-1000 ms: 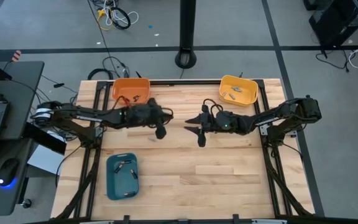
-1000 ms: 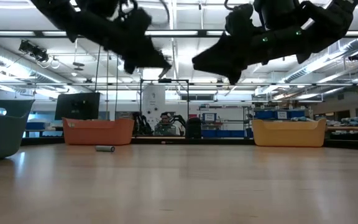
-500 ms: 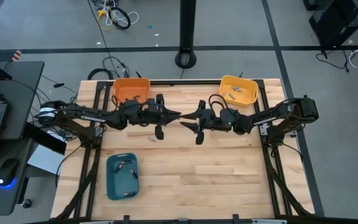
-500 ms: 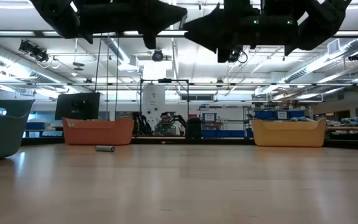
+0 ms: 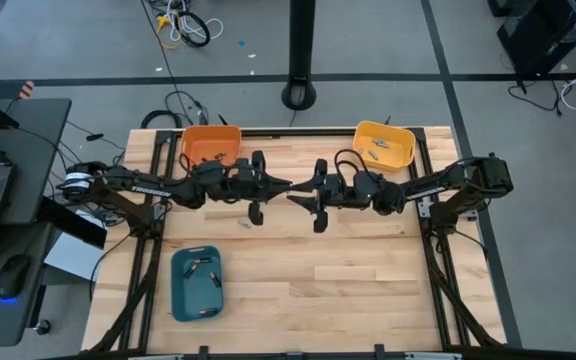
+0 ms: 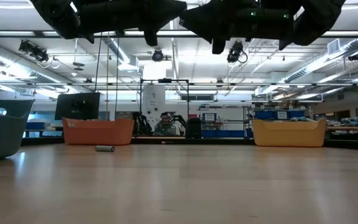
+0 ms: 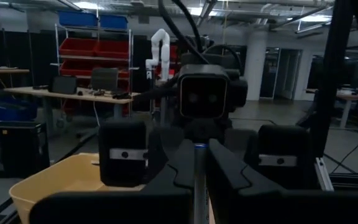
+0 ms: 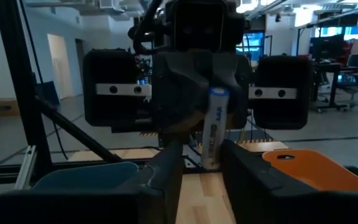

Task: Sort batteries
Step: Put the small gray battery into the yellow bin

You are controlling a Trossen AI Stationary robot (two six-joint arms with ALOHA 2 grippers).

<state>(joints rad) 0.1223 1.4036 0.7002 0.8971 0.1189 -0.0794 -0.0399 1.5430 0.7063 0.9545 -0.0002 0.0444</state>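
A silvery battery with blue lettering stands upright, pinched in the left hand high above the worktop. Another small battery lies on its side near the orange tray.

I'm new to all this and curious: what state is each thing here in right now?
left gripper: shut on the held battery, raised over the table
right gripper: open, fingers either side of that battery
held battery: gripped in mid-air
loose battery: lying on the table
orange tray: holds batteries
yellow tray: holds batteries
teal tray: holds batteries
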